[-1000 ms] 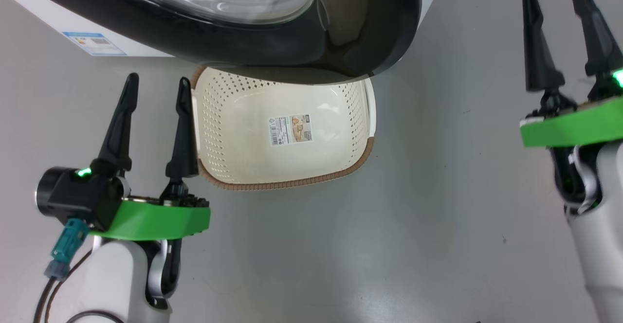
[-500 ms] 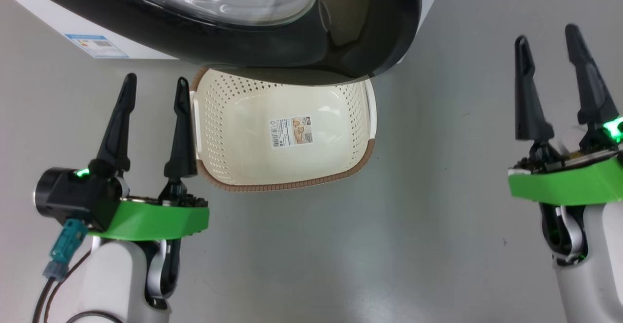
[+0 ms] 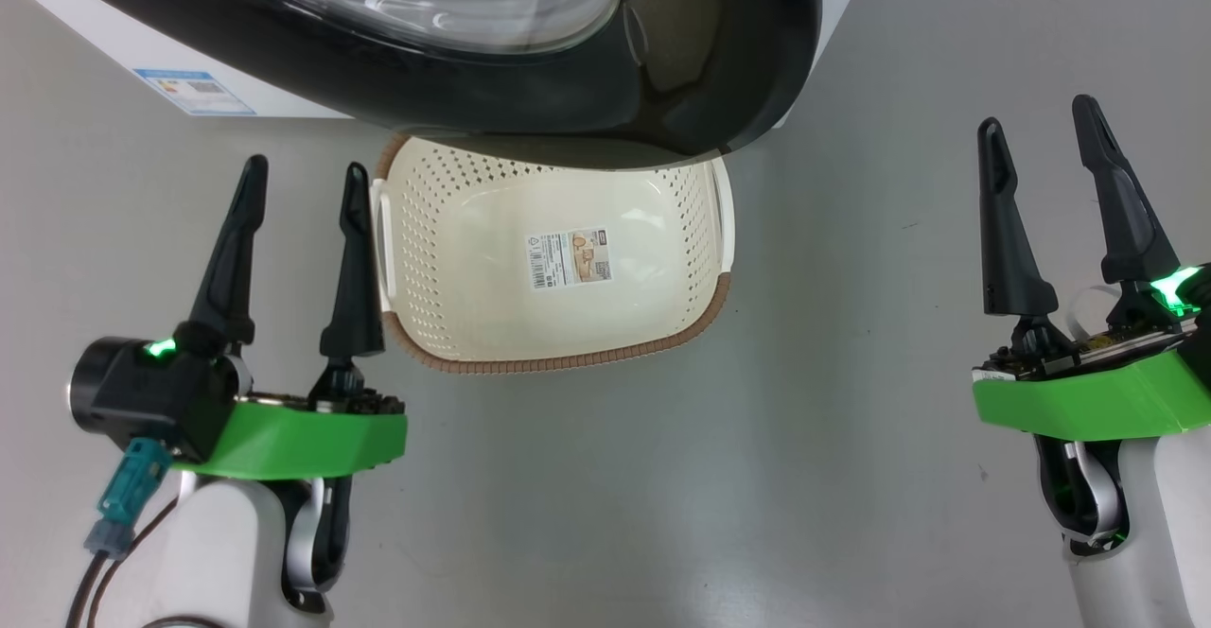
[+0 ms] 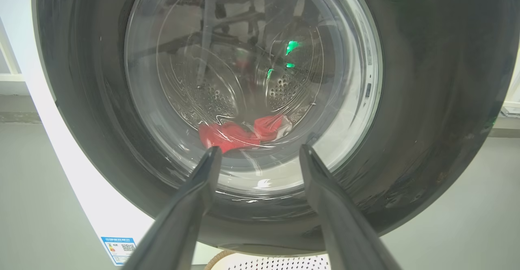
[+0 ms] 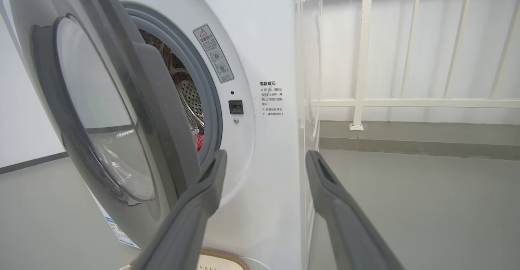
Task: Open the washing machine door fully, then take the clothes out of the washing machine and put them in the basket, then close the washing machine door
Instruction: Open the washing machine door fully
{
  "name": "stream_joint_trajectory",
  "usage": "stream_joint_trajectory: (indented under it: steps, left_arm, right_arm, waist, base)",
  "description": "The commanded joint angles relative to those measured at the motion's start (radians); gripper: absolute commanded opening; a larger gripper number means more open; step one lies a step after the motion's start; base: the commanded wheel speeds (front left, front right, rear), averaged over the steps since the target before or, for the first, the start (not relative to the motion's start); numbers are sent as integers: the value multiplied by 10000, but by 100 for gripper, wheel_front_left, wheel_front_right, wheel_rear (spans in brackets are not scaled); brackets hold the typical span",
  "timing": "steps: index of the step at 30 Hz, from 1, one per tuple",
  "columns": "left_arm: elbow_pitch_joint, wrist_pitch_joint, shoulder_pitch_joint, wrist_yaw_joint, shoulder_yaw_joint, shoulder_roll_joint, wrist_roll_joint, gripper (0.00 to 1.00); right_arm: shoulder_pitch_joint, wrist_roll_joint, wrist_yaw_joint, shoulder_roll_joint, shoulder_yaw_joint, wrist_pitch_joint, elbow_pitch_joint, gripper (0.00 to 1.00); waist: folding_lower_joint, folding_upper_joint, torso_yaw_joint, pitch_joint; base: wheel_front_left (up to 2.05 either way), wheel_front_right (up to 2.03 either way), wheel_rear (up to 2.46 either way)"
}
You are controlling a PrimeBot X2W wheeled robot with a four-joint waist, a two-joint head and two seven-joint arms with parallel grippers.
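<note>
Fingers spread wide, the left pincer (image 3: 305, 166) and the right pincer (image 3: 1036, 113) each hold nothing. Trouble would likely come from the large round glass door (image 3: 719, 42) with its glossy black rim, which stands only ajar: a finger pushing that slick rim may slip off, or an arm reaching in too soon may jam against it. The small cream perforated plastic basket (image 3: 558, 360) lies just right of the left pincer, its far end under the door. The bright red fabric clothes (image 4: 227, 136) lie low in the drum of the big white washing machine (image 5: 264, 38), far beyond the left pincer, behind the glass.
</note>
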Motion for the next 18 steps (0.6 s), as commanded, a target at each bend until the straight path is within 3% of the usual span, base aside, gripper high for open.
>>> stream_joint_trajectory:
  steps: [1,18]
  left_arm:
    - [-296,-76,145,-67,336,246,36,100]
    - [-306,-76,114,-131,318,246,109,100]
  right_arm:
    - [272,-120,65,-45,278,-60,-293,100]
    - [246,-151,65,-68,303,-60,-340,100]
  waist:
    - [0,0,-5,14]
    - [0,0,30,147]
  base:
    - [0,0,0]
    - [0,0,0]
